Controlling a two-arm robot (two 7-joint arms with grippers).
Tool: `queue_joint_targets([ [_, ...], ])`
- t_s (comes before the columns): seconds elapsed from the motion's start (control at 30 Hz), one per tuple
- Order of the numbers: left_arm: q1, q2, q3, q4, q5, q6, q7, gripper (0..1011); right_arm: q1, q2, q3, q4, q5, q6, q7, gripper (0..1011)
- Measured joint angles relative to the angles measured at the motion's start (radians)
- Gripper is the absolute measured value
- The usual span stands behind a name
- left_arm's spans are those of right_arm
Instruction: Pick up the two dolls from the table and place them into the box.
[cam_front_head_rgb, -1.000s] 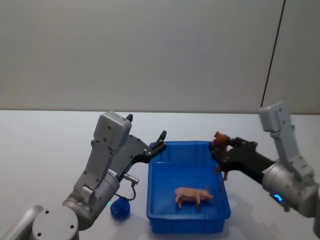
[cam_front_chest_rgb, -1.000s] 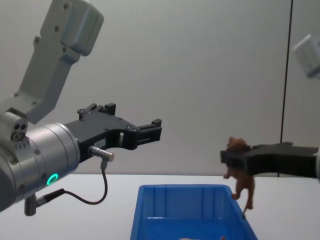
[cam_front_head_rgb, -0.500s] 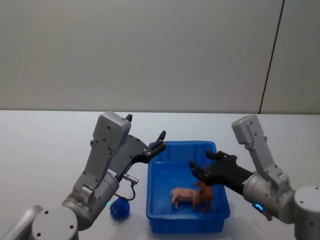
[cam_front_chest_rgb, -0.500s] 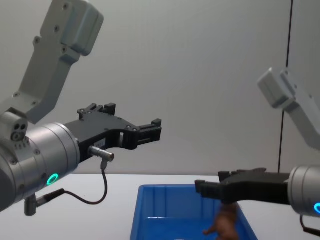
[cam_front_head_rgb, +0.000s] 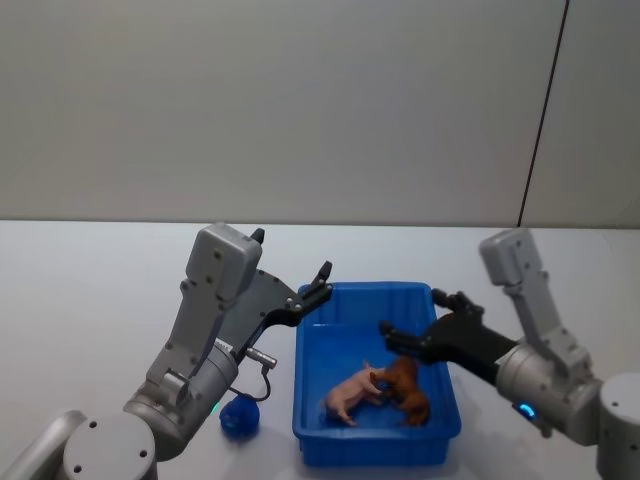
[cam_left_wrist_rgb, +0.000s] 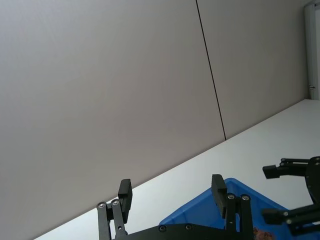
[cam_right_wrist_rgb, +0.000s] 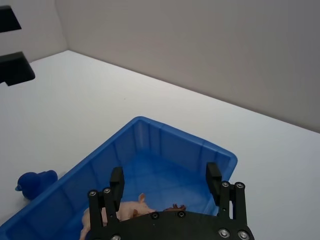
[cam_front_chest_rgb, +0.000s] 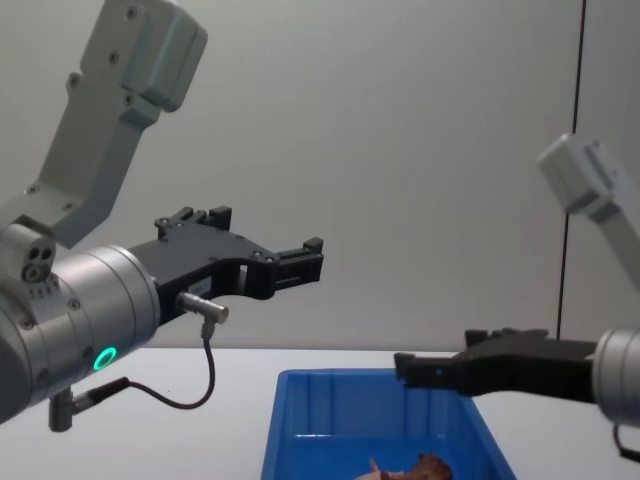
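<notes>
Both dolls lie inside the blue box (cam_front_head_rgb: 310, 400): the pale pink doll (cam_front_head_rgb: 347, 393) on its side, the shaggy reddish-brown doll (cam_front_head_rgb: 407, 385) touching it on the right. My right gripper (cam_front_head_rgb: 410, 318) hovers open over the box's right half, holding nothing. In the right wrist view the open right gripper (cam_right_wrist_rgb: 165, 177) hangs above the pink doll (cam_right_wrist_rgb: 127, 210) and the brown doll (cam_right_wrist_rgb: 175, 206). Open and holding nothing, my left gripper (cam_front_head_rgb: 320, 282) stays raised by the box's far left corner. The chest view has the left gripper (cam_front_chest_rgb: 312, 258) high above the box (cam_front_chest_rgb: 330, 400).
A small dark blue toy (cam_front_head_rgb: 239, 416) sits on the white table (cam_front_head_rgb: 90, 290) just left of the box, beneath my left arm; the same blue toy (cam_right_wrist_rgb: 34, 182) turns up in the right wrist view. A plain grey wall stands behind.
My right gripper opened and let go of the brown doll, which dropped into the box against the pink doll. The pink doll shifted left. The left arm has not moved.
</notes>
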Motion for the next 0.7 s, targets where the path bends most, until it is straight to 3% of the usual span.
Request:
queue_joint_targets([
  [0.7,0.0,0.0,0.0,0.0,0.0,0.0,0.0,1002,-0.054,0.107,0.094,-0.036,0.077,-0.052,-0.001,1001],
])
